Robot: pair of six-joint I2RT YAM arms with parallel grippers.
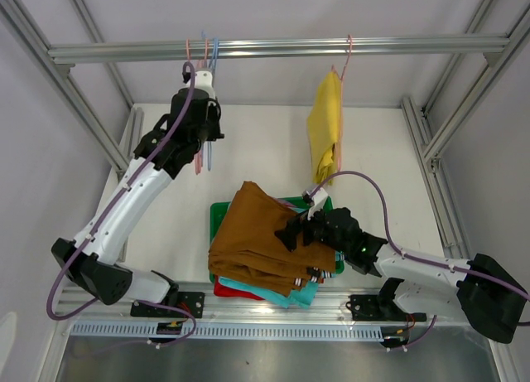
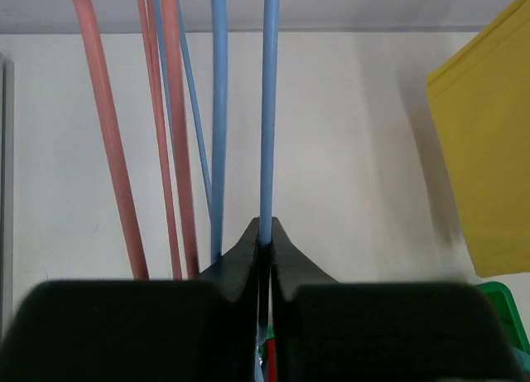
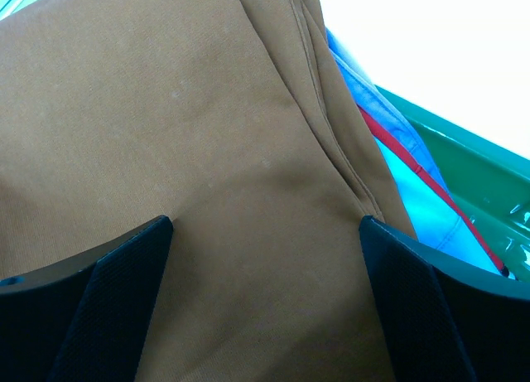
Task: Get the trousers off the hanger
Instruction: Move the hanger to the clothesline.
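Left tool pinches thin blue plastic hanger, likely steadying it; right tool gapes wide over folded brown cloth trousers.

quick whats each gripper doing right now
Left gripper: closed on the blue hanger.
Right gripper: open over the brown trousers, holding nothing.

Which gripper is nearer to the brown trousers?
Right. The right gripper is open just above the brown trousers; the left gripper is up at the rail, shut on a blue hanger.
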